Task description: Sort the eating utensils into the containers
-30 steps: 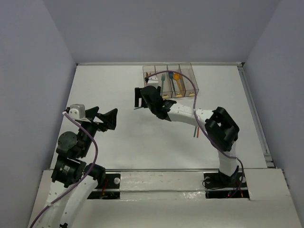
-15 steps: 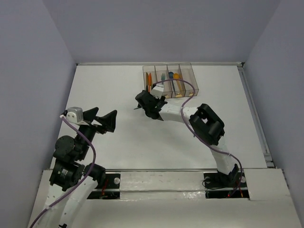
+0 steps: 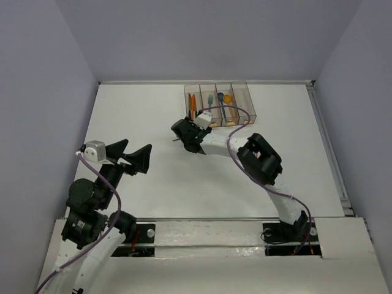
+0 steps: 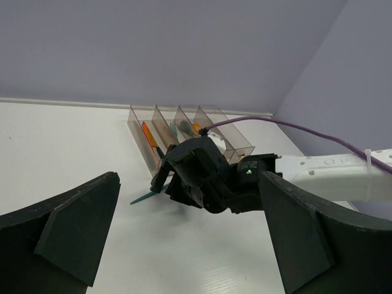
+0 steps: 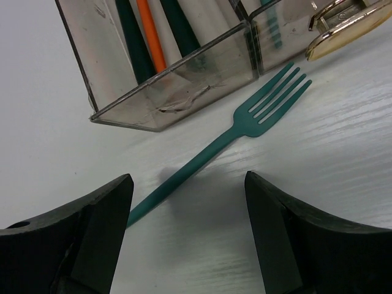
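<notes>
Not done yet: one fork point(image 5: 215, 150) and two more utensils left outside the bins point(image 3: 242, 101).
On the table point(image 3: 135, 116), the row of clear bins, upper centre of the top view, already holds orange, teal and blue pieces point(image 3: 192, 105); the left gripper point(image 3: 131, 157), lower left, is spread and empty; the right gripper point(image 5: 188, 240) hangs spread over the teal fork, unpinched, lying just beside the bins' corner.

the teal fork point(image 5: 245, 125) loses its handle end behind the right tool point(image 5: 187, 187).

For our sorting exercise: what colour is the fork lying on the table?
The fork is teal; right wrist view shows it best.
</notes>
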{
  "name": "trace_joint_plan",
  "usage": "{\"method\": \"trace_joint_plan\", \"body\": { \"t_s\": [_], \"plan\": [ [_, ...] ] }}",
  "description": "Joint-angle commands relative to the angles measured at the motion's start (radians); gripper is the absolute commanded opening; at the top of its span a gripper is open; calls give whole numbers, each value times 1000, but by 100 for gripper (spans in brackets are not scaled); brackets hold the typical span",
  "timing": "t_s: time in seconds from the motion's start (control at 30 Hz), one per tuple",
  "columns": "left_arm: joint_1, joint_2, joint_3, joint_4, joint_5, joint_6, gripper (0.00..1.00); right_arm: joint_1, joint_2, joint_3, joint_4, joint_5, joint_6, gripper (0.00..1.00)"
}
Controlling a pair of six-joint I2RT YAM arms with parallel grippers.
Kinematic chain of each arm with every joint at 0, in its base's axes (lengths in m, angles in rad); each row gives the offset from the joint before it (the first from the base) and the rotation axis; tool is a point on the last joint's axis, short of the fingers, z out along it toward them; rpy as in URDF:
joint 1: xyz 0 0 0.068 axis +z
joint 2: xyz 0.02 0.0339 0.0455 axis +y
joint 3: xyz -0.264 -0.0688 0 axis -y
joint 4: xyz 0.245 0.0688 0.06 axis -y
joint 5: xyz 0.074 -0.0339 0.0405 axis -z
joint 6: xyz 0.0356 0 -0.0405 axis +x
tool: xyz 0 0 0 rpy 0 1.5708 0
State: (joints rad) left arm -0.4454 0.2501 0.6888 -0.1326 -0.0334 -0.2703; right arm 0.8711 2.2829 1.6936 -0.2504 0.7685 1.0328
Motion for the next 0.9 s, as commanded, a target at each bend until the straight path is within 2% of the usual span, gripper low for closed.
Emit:
{"method": "trace_joint_plan", "body": {
  "t_s": [0.0,0.33,0.67,0.87],
  "plan": [
    [-9,-12,41,33,-8,13,99,-4,32,37,-41,55,49,79],
    [-18,-17,41,28,-13,14,99,-4,96,63,-87,51,-20,76],
    [-18,-15,41,28,-11,14,99,6,17,-63,-47,63,-224,65],
    [-18,-14,40,28,-10,13,99,6,52,14,-122,55,-277,65]
  ]
}}
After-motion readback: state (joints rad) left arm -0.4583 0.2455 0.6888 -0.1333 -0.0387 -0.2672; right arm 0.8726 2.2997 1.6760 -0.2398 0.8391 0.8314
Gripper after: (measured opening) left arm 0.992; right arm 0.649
